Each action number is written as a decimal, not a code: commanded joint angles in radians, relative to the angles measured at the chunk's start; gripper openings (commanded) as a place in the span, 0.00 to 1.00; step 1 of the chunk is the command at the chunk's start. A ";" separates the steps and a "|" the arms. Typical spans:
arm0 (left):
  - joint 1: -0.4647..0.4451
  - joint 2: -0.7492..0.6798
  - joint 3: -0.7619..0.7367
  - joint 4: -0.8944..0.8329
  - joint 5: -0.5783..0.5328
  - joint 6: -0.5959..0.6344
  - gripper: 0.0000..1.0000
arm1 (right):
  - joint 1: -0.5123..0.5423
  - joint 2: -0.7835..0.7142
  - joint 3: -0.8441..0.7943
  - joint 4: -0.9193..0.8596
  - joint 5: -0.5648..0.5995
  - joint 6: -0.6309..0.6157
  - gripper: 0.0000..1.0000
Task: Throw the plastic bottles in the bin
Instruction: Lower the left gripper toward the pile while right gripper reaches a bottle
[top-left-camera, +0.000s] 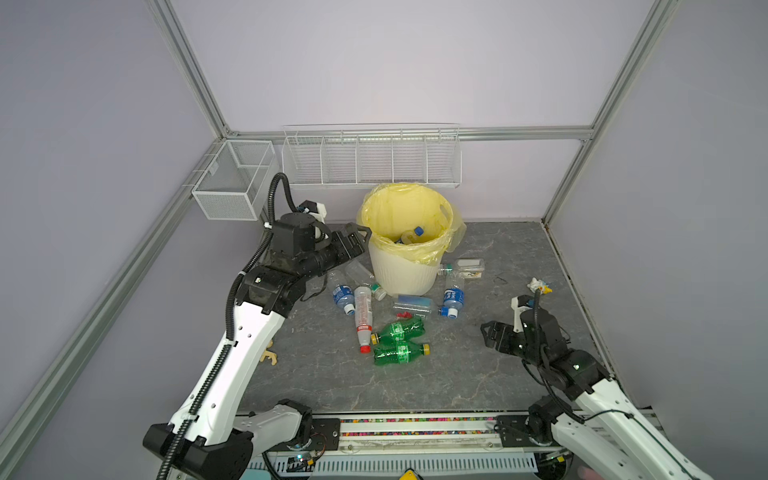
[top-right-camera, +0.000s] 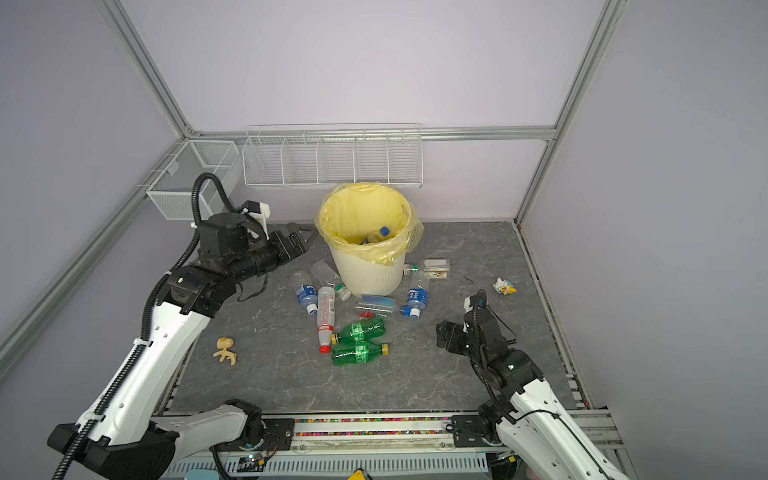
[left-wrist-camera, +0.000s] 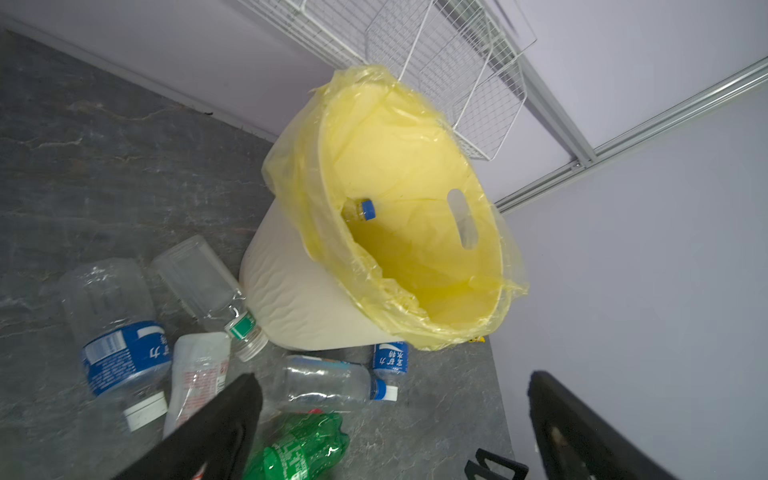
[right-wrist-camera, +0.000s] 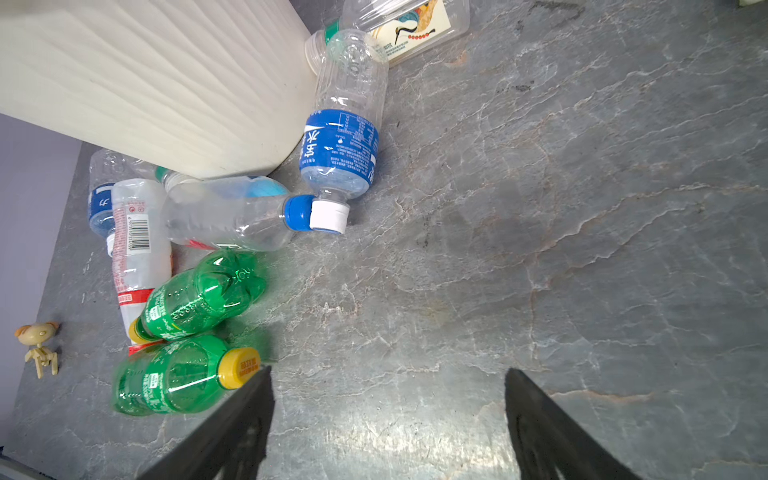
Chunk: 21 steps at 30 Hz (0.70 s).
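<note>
Right, the left gripper (top-left-camera: 360, 240) is raised just beside the bin (top-left-camera: 401, 278) rim, forearm angled up toward it. Its fingers are spread wide with nothing between them. The right gripper (top-left-camera: 487, 334) sits low over bare table (top-left-camera: 436, 374) on the right, aimed at the pile, also wide apart and empty.

The left wrist view and both top views look down into the liner: one clear blue-capped bottle (left-wrist-camera: 359, 210) is inside. The other plastic bottles (top-left-camera: 363, 309) lie on the table around the bin's base.

The tan toy figure (top-right-camera: 225, 351) shows whole in a top view.

The right wrist view gives the label detail:
- a barcode on the red-and-white bottle (right-wrist-camera: 139, 232)
- white Chinese characters on the blue label (right-wrist-camera: 338, 145)
- an illustrated cream label (right-wrist-camera: 409, 20) beside the bin

The green pair (right-wrist-camera: 199, 297) have yellow caps; the cap print is unreadable.
</note>
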 joint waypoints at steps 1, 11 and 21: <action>0.005 -0.050 -0.054 0.013 -0.027 0.027 1.00 | 0.004 0.051 0.042 -0.018 -0.002 0.005 0.88; 0.006 -0.161 -0.276 0.088 -0.011 0.063 1.00 | 0.004 0.247 0.117 -0.017 -0.061 0.013 0.88; 0.007 -0.215 -0.431 0.096 -0.023 0.060 1.00 | 0.004 0.373 0.168 0.031 -0.054 0.023 0.88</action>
